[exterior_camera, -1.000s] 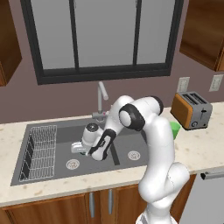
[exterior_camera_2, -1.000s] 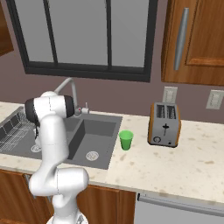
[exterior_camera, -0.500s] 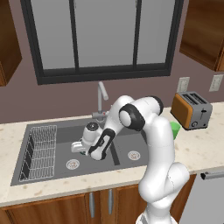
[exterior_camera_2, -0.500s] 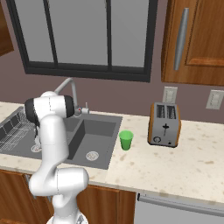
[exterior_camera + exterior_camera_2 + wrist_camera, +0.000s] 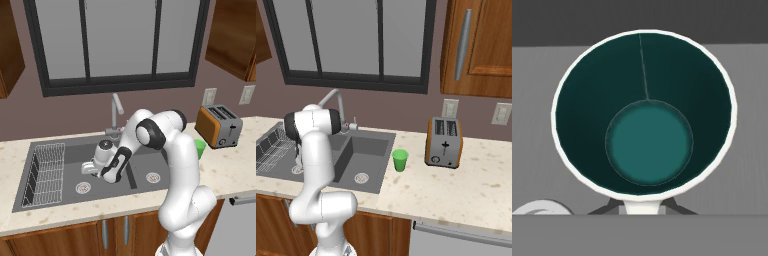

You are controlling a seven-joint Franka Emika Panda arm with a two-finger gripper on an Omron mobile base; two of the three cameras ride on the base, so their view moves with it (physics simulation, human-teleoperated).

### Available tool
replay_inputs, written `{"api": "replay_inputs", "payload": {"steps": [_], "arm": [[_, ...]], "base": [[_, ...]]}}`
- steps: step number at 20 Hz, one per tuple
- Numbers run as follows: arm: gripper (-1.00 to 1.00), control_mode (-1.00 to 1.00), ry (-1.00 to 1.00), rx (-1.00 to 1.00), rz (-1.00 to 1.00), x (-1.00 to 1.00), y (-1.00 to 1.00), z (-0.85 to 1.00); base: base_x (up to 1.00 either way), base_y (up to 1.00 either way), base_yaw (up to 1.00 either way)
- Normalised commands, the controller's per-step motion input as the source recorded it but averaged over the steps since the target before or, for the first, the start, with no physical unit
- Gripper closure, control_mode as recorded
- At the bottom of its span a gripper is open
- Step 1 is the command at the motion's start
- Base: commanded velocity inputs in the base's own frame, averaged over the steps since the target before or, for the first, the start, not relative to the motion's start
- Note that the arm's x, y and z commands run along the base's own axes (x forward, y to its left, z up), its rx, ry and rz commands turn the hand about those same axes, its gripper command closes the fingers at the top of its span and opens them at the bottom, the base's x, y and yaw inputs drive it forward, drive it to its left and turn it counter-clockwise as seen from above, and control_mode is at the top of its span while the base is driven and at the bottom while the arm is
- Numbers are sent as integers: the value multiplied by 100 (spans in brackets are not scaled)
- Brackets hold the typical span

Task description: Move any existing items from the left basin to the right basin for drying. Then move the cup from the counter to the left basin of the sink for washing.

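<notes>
The hand (image 5: pixel 89 168) hangs over the left basin (image 5: pixel 65 150), pinching the mug (image 5: pixel 644 117) by its handle; the green cup (image 5: pixel 400 160) stands on the table (image 5: pixel 456 185).

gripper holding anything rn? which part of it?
Yes, the mug, by its handle. The mug sits right under the gripper, over the left basin; its whole rim shows in the hand view, and the jaws show closed on its handle.

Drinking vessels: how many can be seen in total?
2. A white-grey mug sits right below the gripper over the left basin; a green cup stands on the counter.
</notes>
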Motion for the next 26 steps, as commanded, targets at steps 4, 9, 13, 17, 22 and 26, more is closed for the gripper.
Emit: {"api": "replay_inputs", "payload": {"steps": [4,9,13,17,22,26], "arm": [[100,-100,0,0,0,0,0,0],[100,-100,-1,0,0,0,0,0],[100,-100,-4,0,0,-7,0,8],[100,-100,-5,0,0,-19,0,22],[100,-100,-1,0,0,-19,0,29],[100,-100,0,0,-2,-21,0,34]], "base": [[0,0,0],[0,0,0],[0,0,0],[0,0,0],[0,0,0],[0,0,0]]}}
